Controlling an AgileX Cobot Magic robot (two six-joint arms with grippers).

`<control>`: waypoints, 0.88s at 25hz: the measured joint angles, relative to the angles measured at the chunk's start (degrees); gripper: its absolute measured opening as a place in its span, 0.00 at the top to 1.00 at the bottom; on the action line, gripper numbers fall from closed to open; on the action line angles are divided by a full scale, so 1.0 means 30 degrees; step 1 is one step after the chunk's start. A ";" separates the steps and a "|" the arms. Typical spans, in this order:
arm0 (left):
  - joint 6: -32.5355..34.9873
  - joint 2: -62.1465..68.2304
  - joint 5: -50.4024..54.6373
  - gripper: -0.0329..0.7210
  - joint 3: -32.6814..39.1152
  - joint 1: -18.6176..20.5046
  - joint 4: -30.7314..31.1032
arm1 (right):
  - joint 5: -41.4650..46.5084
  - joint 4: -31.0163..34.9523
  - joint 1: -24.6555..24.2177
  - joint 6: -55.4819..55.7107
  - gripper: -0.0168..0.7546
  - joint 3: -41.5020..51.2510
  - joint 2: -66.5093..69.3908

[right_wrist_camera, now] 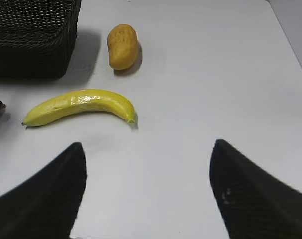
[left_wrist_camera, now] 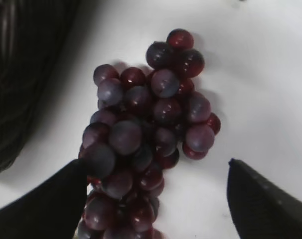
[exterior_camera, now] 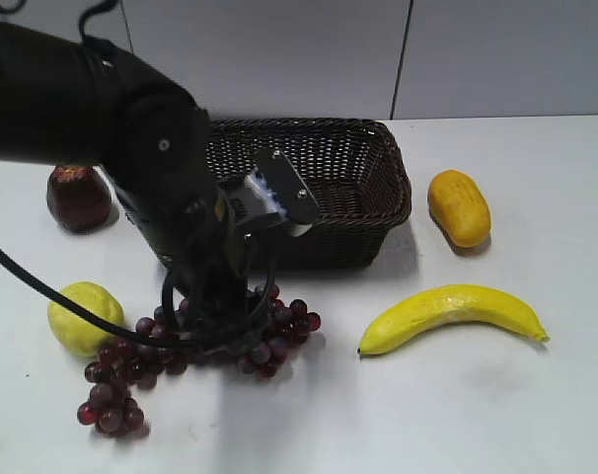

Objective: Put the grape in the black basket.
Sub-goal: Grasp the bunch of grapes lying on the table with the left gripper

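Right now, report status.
Left gripper open over the grape; right gripper open, idle. Grape on table, outside black basket. Nothing blocking.

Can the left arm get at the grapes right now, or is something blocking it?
Probably yes. The left gripper is open right over the grape, its fingers on either side of the bunch, which lies on the table. The black basket sits off to one side, apart from it.
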 joint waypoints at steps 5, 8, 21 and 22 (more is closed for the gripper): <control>0.0000 0.1706 -0.1278 0.08 -0.0003 0.0000 0.0527 | 0.0000 0.0000 0.0000 0.0000 0.22 0.0000 0.0000; 0.0000 0.2337 -0.1464 0.09 -0.0060 0.0000 0.0625 | 0.0000 0.0000 0.0000 0.0000 0.22 0.0000 0.0000; 0.0038 0.2926 -0.1330 0.52 -0.0081 0.0000 0.0042 | 0.0000 0.0000 0.0000 0.0000 0.22 0.0000 0.0000; 0.0038 0.2783 -0.1075 0.53 -0.0156 0.0000 -0.0238 | 0.0000 0.0000 0.0000 0.0000 0.22 0.0000 0.0000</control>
